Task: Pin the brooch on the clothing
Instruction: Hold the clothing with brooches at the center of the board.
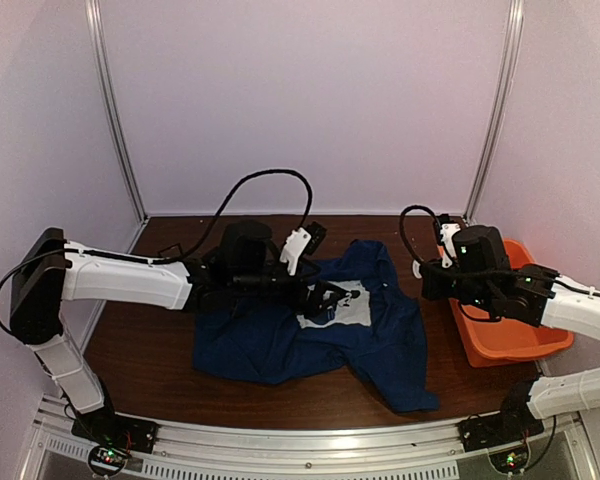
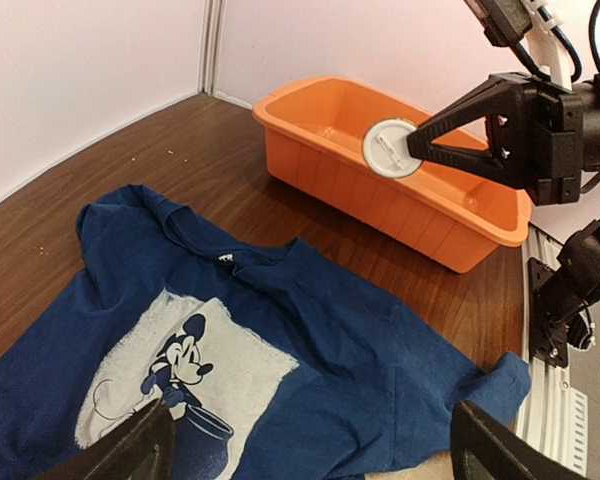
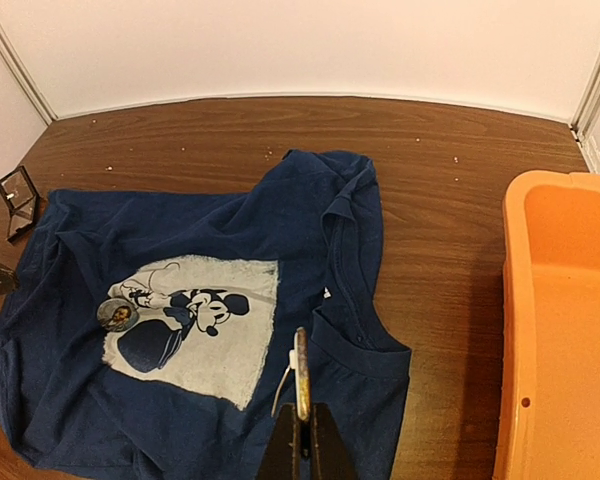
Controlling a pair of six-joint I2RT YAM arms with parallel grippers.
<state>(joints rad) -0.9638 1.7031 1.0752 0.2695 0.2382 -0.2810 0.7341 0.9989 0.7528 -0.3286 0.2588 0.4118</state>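
Observation:
The navy T-shirt (image 1: 280, 340) lies spread on the table, its white mouse print (image 3: 195, 320) facing up. My right gripper (image 3: 299, 412) is shut on the brooch (image 3: 300, 365), a round disc seen edge-on with its pin sprung open, held above the shirt's collar. In the left wrist view the brooch (image 2: 388, 148) shows its white back in the right gripper (image 2: 430, 145), in front of the tub. A second small round badge (image 3: 117, 315) lies on the print's left edge. My left gripper (image 2: 310, 445) is open and empty, high over the print (image 1: 325, 298).
An orange plastic tub (image 1: 510, 340) stands at the right edge of the table, beside the right arm. A small black hinged box (image 3: 18, 195) stands open at the shirt's far corner. Bare wooden table (image 3: 430, 150) lies behind the shirt.

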